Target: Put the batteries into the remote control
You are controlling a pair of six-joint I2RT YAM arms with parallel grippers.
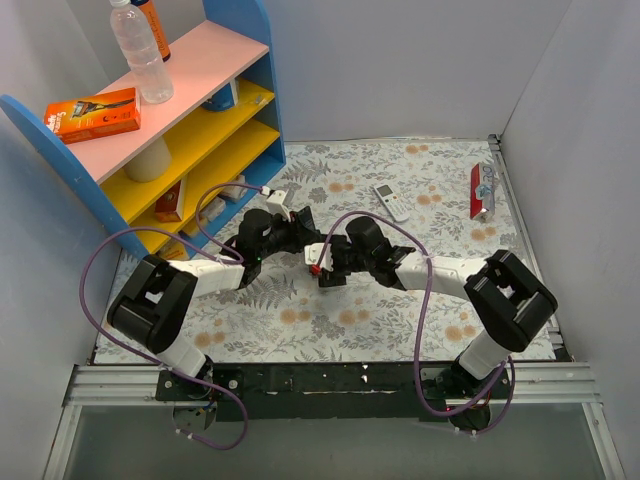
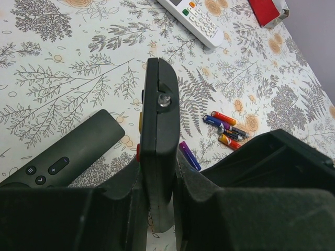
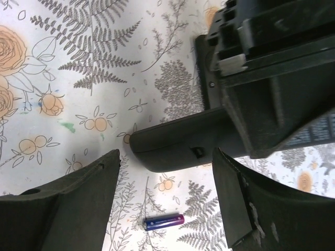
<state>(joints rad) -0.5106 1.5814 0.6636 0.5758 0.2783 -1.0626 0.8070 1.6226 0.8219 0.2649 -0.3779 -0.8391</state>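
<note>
Right hand (image 3: pixel 166 157) spread wide, battery (image 3: pixel 164 221) between fingers (image 3: pixel 68 209), remote control (image 3: pixel 178 141) beyond

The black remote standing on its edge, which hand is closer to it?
Left. The left hand grips the black remote between its fingers; the right hand is open, facing its free end.

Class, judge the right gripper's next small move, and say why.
Probably bring the right gripper onto the black remote's free end and close: its jaws stand open, that end is right in front of them, and the left gripper clamps the remote.
</note>
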